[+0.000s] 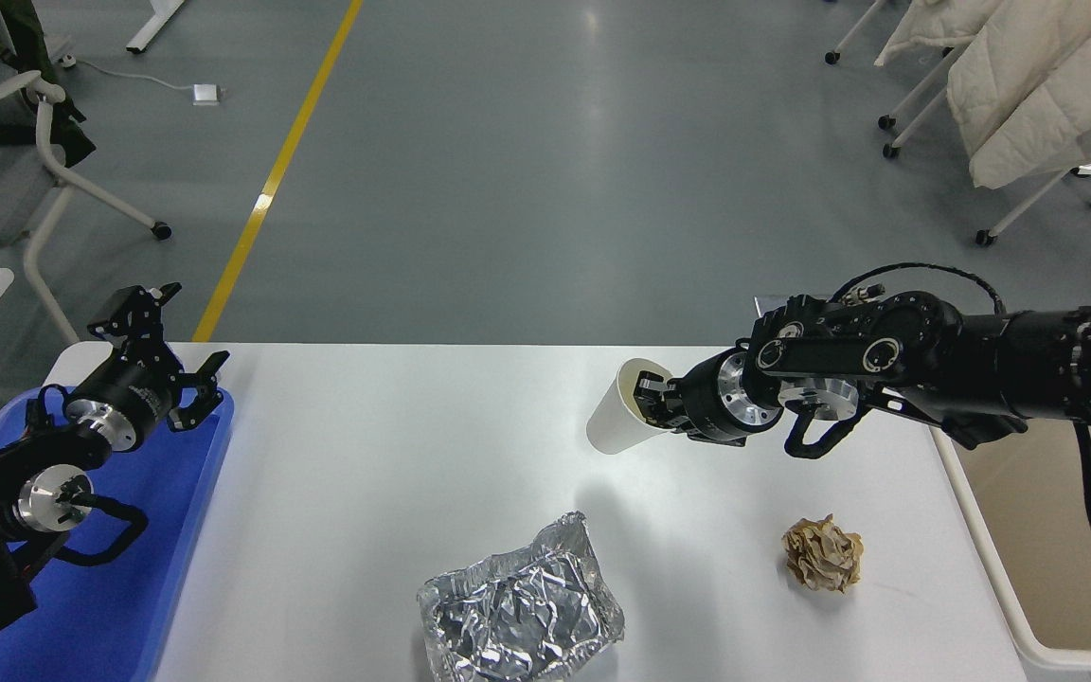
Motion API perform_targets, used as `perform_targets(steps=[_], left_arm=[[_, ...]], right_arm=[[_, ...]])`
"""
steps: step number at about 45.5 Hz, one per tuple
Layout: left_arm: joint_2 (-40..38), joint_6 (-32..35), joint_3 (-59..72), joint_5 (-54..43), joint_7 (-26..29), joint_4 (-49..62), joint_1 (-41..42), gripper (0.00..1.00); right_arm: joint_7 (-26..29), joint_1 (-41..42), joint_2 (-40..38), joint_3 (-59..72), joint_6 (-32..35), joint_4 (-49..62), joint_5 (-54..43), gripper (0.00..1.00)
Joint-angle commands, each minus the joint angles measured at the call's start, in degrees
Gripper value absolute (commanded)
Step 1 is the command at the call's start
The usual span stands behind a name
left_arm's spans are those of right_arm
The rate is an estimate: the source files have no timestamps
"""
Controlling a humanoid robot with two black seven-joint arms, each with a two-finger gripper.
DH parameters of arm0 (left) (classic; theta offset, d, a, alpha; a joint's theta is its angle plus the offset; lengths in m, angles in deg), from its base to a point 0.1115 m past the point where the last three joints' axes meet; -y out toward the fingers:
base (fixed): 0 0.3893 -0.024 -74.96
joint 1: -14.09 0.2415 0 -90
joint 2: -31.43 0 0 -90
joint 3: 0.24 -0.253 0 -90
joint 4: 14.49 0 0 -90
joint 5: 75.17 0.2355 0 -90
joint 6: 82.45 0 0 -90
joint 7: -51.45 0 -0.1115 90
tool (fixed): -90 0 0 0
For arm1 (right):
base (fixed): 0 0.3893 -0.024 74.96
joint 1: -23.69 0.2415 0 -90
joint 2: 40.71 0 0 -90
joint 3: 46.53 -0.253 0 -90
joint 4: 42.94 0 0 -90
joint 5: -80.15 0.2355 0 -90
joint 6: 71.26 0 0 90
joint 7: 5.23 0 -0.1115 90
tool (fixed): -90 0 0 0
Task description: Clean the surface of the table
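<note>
The white table surface [366,493] spreads across the lower picture. My right gripper [652,403] is shut on the rim of a white paper cup [617,421], one finger inside the mouth, and holds it tilted and lifted above the table, its shadow below. A crumpled foil tray [519,606] lies near the front edge. A crumpled brown paper ball [822,553] sits to the right of it. My left gripper [171,365] stands open above the far corner of the blue tray [138,587] at the lower left.
A cream-white bin [1066,587] stands at the table's right edge, under my right arm. Beyond the table lie grey floor with a yellow line, a chair at the far left and rolling racks with white quilts at the top right.
</note>
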Motion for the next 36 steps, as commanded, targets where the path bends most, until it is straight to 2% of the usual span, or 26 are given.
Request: perform_targets(steps=[1, 17, 36], left_arm=[[0.0, 0.0, 0.0, 0.0, 0.0, 0.0, 0.0, 1.00], [0.0, 0.0, 0.0, 0.0, 0.0, 0.0, 0.0, 1.00], [0.0, 0.0, 0.0, -0.1, 0.0, 0.0, 0.0, 1.00]], right_arm=[[0.1, 10.5, -8.6, 0.6, -0.1, -11.1, 0.1, 0.00], [0.1, 22.4, -16.1, 4.1, 3.3, -16.3, 0.1, 0.00], [0.1, 22.8, -16.7, 5.7, 3.8, -16.2, 0.0, 0.00]])
